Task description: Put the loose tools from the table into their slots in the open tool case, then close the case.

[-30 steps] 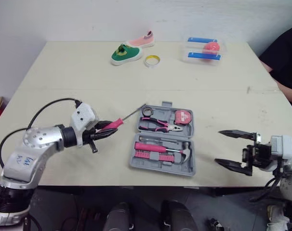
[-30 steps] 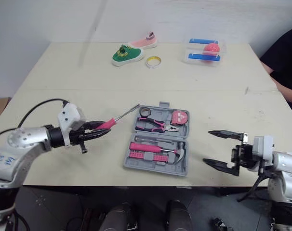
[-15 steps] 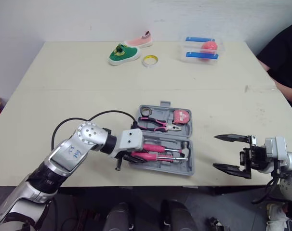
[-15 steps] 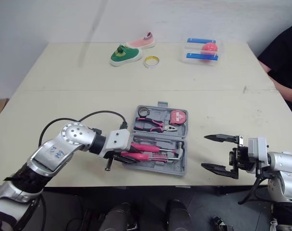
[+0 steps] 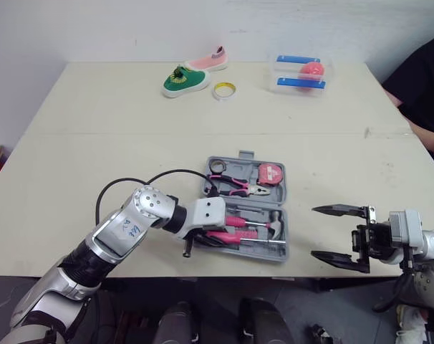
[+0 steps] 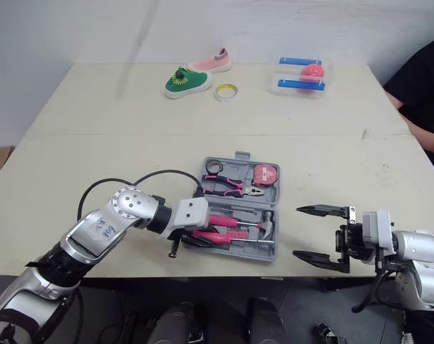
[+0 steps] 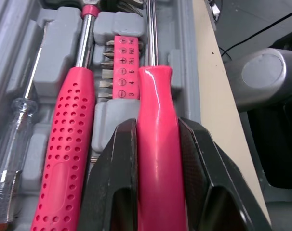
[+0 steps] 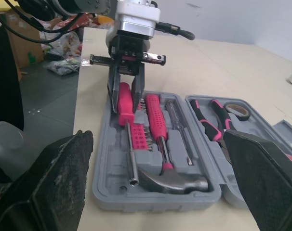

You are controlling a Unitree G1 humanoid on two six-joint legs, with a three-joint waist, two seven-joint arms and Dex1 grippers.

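Note:
The grey tool case point(image 5: 278, 252) lies open in the middle of the table near its front edge. My left gripper point(image 5: 203, 233) is shut on the pink-handled screwdriver point(image 7: 155, 144), holding it low over the case's near half. Its shaft runs along the pink bit holder point(image 7: 124, 67), beside the pink-handled hammer point(image 7: 64, 159). A clear-handled screwdriver point(image 7: 16, 139) lies past the hammer. The case's far half holds pliers point(image 5: 235, 188) and a tape measure point(image 5: 272, 174). My right gripper point(image 5: 339, 233) is open, to the right of the case, with nothing between its fingers.
At the table's back stand a green shoe point(image 5: 182, 80), a pink shoe point(image 5: 211, 59), a roll of tape point(image 5: 223, 89) and a clear box point(image 5: 303, 72) with a pink ball. A person's dark sleeve point(image 5: 425, 86) is at the right edge.
My left gripper carried the screwdriver from the table left of the case rightward and down onto the case's near half. The right gripper drifted slightly lower and stayed open.

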